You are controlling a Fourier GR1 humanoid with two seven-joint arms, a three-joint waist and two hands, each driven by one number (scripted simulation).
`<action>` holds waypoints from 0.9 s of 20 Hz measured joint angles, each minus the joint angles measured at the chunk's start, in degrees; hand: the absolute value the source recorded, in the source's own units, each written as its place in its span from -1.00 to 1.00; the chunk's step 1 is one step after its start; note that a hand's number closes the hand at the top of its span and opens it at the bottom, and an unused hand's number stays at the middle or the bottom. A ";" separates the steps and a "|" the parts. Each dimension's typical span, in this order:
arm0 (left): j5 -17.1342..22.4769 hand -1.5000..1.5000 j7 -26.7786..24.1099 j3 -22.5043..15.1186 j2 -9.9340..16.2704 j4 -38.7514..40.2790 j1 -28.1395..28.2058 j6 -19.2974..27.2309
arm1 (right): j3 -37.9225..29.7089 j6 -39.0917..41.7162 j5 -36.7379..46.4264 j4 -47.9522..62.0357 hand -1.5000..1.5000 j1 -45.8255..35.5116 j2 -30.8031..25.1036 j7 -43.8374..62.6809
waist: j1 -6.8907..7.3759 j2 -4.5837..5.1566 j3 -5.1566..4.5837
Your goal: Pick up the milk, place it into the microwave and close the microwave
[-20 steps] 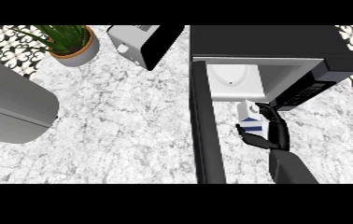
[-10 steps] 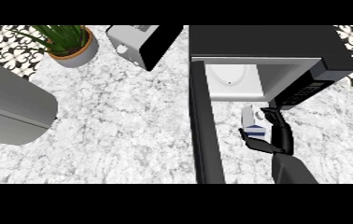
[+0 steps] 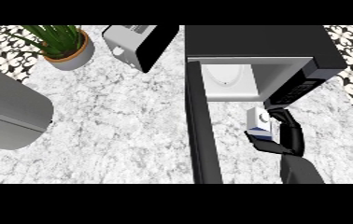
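Note:
A small white and blue milk carton (image 3: 259, 122) is held in my right hand (image 3: 284, 136), whose fingers and thumb curl round it, just in front of the microwave's open cavity (image 3: 238, 80). The black microwave (image 3: 262, 45) stands at the back right. Its door (image 3: 202, 129) is swung wide open and reaches toward the view's lower edge, left of the carton. A white turntable (image 3: 226, 76) shows inside. My left hand is out of sight.
A potted green plant (image 3: 62, 45) stands at the back left. Beside it is a silver and black toaster (image 3: 138, 43). A grey rounded object (image 3: 21, 111) lies at the left edge. Marble counter (image 3: 117, 125) spreads left of the door.
My right hand has shifted slightly with the carton in front of the microwave's opening, about level with the control panel. Nothing else has moved.

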 measured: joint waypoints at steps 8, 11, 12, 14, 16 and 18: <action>-1.76 -1.00 -0.83 -2.16 -0.16 1.43 0.09 1.00 | 5.15 2.41 -0.41 -23.00 1.00 13.73 -0.30 8.77 | -0.64 -0.20 -0.15; -1.99 -1.00 -1.63 -2.42 -0.38 1.70 0.60 1.64 | 7.26 5.42 -1.72 -32.93 1.00 19.51 -0.13 12.67 | -0.62 -0.18 -0.17; -1.93 -1.00 -1.30 -2.37 -0.36 1.46 0.43 1.87 | 8.03 6.40 -2.23 -35.94 1.00 21.33 0.21 13.59 | -0.58 -0.14 -0.16; -1.21 -1.00 -0.86 -1.96 -0.12 0.85 0.53 1.99 | 9.20 8.64 -4.34 -40.89 1.00 23.80 1.40 16.06 | -0.51 -0.09 -0.15; -0.86 -1.00 -1.81 -1.90 0.05 1.17 1.07 1.74 | 10.27 10.95 -6.79 -45.41 1.00 25.85 2.45 18.74 | -0.31 -0.08 -0.14; 0.13 -1.00 -1.44 -1.27 0.07 1.61 0.00 1.40 | 11.20 12.07 -8.76 -49.46 1.00 26.97 3.50 21.46 | -0.18 0.01 -0.12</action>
